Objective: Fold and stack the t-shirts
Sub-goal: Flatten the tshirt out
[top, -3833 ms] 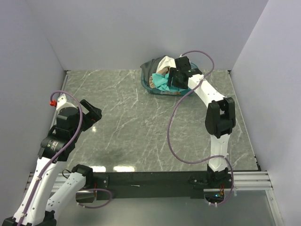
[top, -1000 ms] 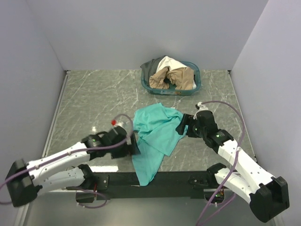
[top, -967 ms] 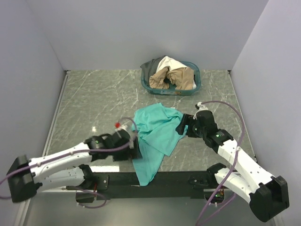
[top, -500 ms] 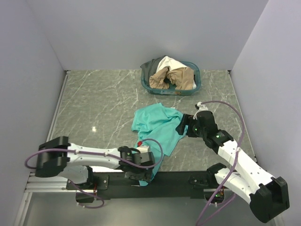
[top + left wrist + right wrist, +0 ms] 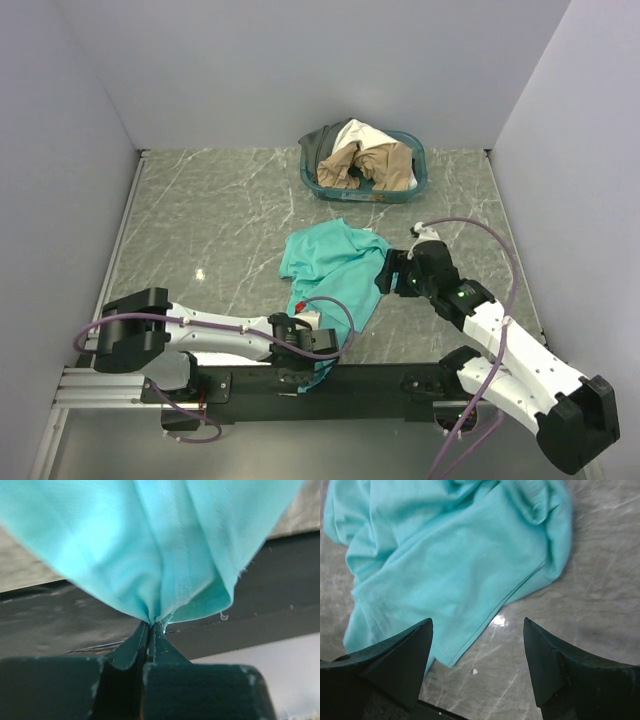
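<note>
1. As the left pincer [image 5: 151, 625] clenches the teal-green t-shirt [image 5: 335, 262] by its hem at the desk's [image 5: 220, 215] near edge, spreading seems underway.
2. The right pincer [image 5: 477, 630] hangs released above it; next, probably grip and stretch flat.

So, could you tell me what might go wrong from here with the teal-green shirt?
1. The left gripper pinches only a thin bunched edge of the bright teal-green cloth t-shirt, which overhangs the near edge of the grey marbled table; a pull might slip it free or drag it off.
2. The right gripper hangs open above the shirt, holding nothing, so a one-sided pull may bunch it further.
</note>
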`<move>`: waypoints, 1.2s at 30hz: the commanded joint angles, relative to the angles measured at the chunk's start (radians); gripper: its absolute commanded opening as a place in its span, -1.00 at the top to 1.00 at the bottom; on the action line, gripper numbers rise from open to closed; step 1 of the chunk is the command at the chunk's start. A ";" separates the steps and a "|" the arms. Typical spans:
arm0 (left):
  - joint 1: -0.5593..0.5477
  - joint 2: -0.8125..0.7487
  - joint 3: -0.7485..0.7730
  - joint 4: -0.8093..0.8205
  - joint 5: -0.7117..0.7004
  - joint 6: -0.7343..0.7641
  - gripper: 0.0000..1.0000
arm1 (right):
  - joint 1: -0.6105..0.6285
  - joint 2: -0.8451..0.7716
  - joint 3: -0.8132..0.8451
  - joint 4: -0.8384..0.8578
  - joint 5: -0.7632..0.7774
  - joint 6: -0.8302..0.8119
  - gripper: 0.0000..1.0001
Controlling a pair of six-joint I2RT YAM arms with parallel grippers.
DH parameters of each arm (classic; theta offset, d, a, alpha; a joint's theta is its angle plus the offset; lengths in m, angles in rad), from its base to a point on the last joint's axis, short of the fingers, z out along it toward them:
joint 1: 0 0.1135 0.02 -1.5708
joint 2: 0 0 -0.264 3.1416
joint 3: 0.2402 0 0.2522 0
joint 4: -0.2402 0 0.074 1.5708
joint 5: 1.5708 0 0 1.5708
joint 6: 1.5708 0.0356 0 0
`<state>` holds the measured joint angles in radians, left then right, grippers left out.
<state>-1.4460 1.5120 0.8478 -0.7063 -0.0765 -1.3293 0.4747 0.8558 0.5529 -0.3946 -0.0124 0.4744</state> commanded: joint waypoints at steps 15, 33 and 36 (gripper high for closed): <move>0.291 -0.259 -0.052 -0.197 -0.212 -0.030 0.99 | 0.522 0.383 0.154 -0.009 0.186 0.173 -0.23; 0.314 -0.251 -0.072 -0.159 -0.209 -0.019 0.99 | 0.590 0.655 0.176 0.033 0.201 0.219 0.11; 0.334 -0.245 -0.056 -0.186 -0.221 -0.004 0.99 | 0.590 0.698 0.222 -0.007 0.238 0.234 0.51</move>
<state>-1.1324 1.2671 0.7586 -0.8742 -0.2615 -1.3617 1.0580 1.4906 0.7513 -0.3950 0.1795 0.6819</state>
